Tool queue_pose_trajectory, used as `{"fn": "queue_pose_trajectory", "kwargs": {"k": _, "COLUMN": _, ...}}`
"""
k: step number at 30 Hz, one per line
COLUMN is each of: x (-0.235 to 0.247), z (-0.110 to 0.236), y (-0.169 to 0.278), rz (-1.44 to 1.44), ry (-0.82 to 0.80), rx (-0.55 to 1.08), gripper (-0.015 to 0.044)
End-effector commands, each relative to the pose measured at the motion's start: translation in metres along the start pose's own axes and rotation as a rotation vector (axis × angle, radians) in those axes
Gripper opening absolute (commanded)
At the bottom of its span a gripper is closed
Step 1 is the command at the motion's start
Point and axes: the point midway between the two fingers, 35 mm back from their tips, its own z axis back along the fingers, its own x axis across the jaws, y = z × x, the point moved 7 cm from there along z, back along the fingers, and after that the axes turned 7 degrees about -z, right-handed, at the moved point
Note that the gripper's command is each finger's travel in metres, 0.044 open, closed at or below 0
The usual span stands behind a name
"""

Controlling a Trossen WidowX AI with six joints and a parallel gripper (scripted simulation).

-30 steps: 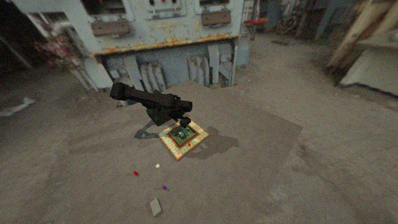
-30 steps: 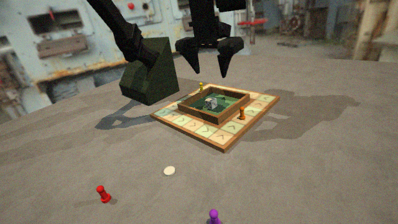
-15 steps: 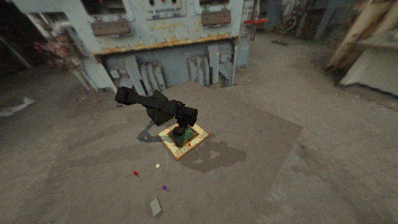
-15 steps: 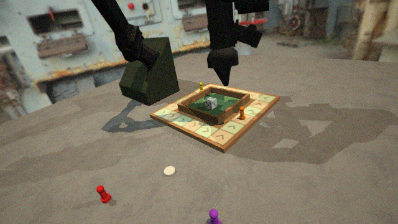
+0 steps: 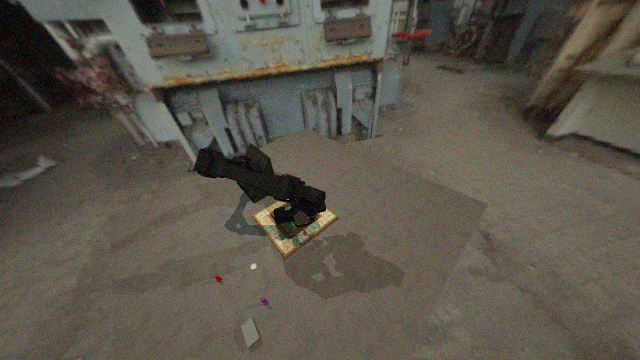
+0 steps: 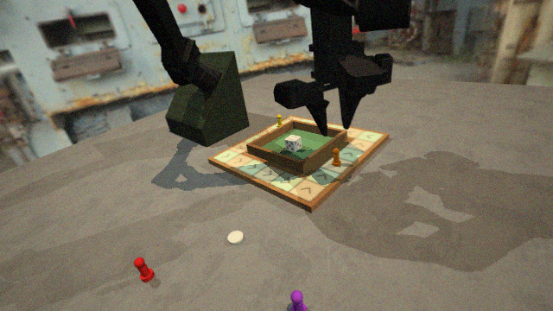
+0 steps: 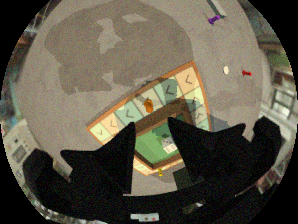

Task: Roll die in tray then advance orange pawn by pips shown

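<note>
My gripper (image 6: 334, 125) hangs over the far right side of the board (image 6: 308, 203), tips pointing down just above the tray's (image 6: 298, 161) far wall, fingers (image 6: 321, 114) abt half apart w/ nothing between them. Die (image 6: 293, 142) sits on the green floor of the tray, left of my tips, not touching them; can't read the top pips. Orange pawn (image 6: 336, 156) stands upright on the arrow track just outside the tray's near right wall. Yellow pawn (image 6: 279, 119) is at the far left corner of the board. Off the board on the surface, nearer: a white disc (image 6: 235, 237), a red pawn (image 6: 143, 269) to the left, a purple pawn (image 6: 297, 300) at the near edge. Wrist view: orange pawn (image 7: 148, 104) shows beyond my two fingers.
</note>
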Motion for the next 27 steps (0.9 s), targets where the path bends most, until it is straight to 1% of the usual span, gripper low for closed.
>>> {"fn": "queue_pose_trajectory", "kwargs": {"k": 1, "x": 0.000, "z": 0.000, "y": -0.002, "rz": -0.064, "ry": 0.005, "rx": -0.008, "gripper": 0.0200}}
{"fn": "queue_pose_trajectory", "kwargs": {"k": 5, "x": 0.000, "z": -0.001, "y": -0.002, "rz": -0.064, "ry": 0.005, "rx": -0.008, "gripper": 0.0200}}
{"fn": "queue_pose_trajectory", "kwargs": {"k": 8, "x": 0.000, "z": -0.014, "y": -0.002, "rz": -0.064, "ry": 0.005, "rx": -0.008, "gripper": 0.0200}}
{"fn": "queue_pose_trajectory", "kwargs": {"k": 27, "x": 0.000, "z": -0.041, "y": -0.003, "rz": -0.064, "ry": 0.006, "rx": -0.008, "gripper": 0.0200}}
